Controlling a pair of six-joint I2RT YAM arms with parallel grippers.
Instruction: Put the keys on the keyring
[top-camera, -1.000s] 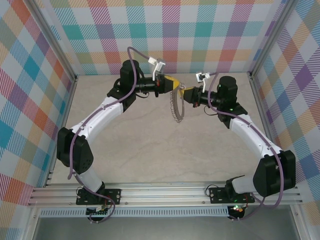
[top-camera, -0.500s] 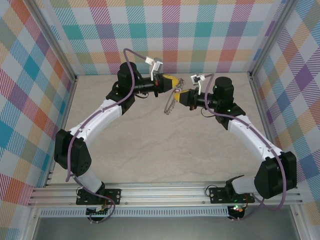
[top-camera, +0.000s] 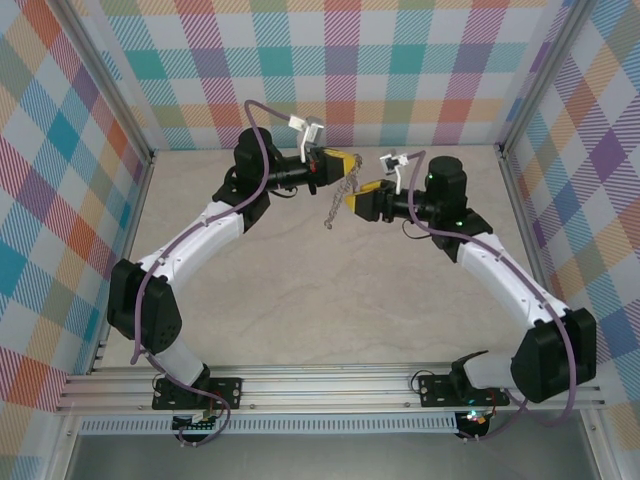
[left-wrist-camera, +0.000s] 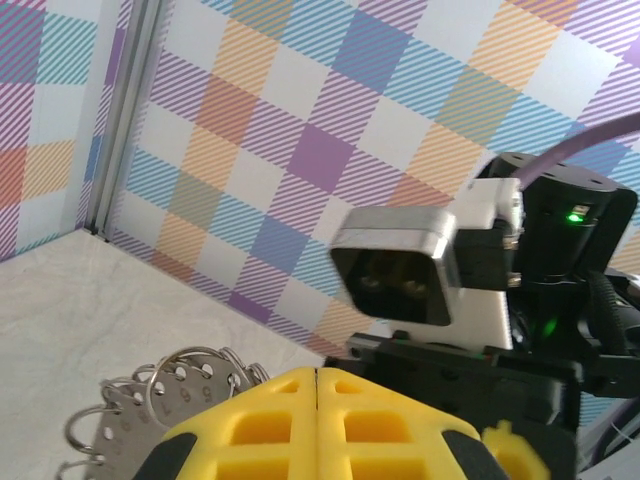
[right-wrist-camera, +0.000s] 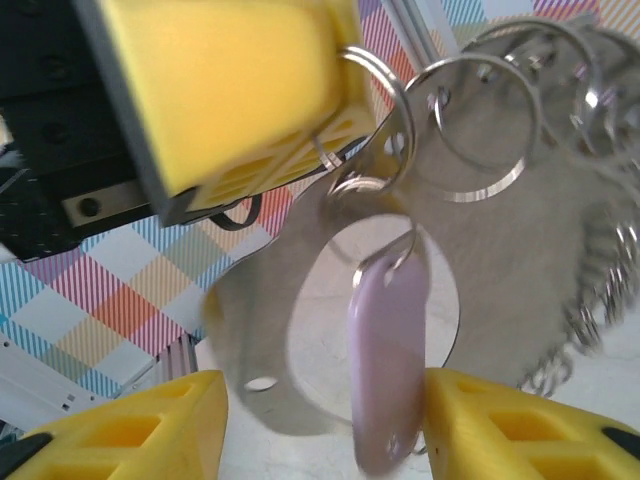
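The keyring (top-camera: 337, 200), a thin grey metal ring edged with wire loops, hangs above the table from my left gripper (top-camera: 343, 163), which is shut on its upper edge. In the left wrist view the yellow fingers (left-wrist-camera: 270, 430) are pressed together at my left gripper (left-wrist-camera: 317, 373), and the keyring (left-wrist-camera: 165, 395) sticks out to their left. The key (right-wrist-camera: 388, 370), with its lilac head, dangles from a wire loop on the keyring (right-wrist-camera: 520, 260). It hangs blurred between the parted fingers of my right gripper (right-wrist-camera: 325, 390), close to the right one. My right gripper (top-camera: 352, 195) is open beside the ring.
Checked walls enclose the beige table (top-camera: 300, 300) on three sides. A metal rail (top-camera: 320, 385) runs along the near edge by the arm bases. Both arms meet high near the back wall, the right wrist camera (left-wrist-camera: 400, 265) just beyond my left fingers.
My right gripper has opened and shifted slightly left. The keyring has swung left and turned edge-on, hanging from the left gripper alone.
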